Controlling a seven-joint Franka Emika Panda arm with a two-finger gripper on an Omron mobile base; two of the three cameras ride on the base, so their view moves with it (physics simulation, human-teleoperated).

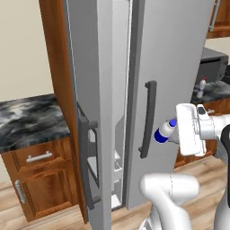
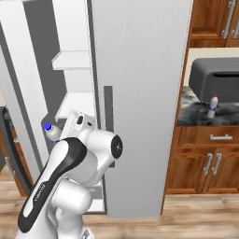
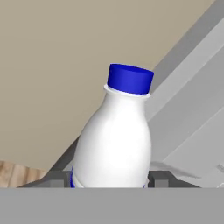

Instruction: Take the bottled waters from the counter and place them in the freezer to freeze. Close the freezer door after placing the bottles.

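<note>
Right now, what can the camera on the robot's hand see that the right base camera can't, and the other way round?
The hand camera alone shows the blue-capped bottle from right up close, with its white body sitting between the jaws. The right base camera alone shows the freezer with its white shelves, the red-capped bottle standing on the counter, and the robot's arm. Both show the blue-capped bottle held in the jaws.

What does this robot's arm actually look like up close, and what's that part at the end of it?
The arm is glossy white, built of thick rounded segments, with a black curved band bearing small pale lettering and a round dark-ringed joint cap. At its end sits a boxy white gripper with a small dark patch on top. In the hand view, its finger tips are small dark grey blocks.
</note>
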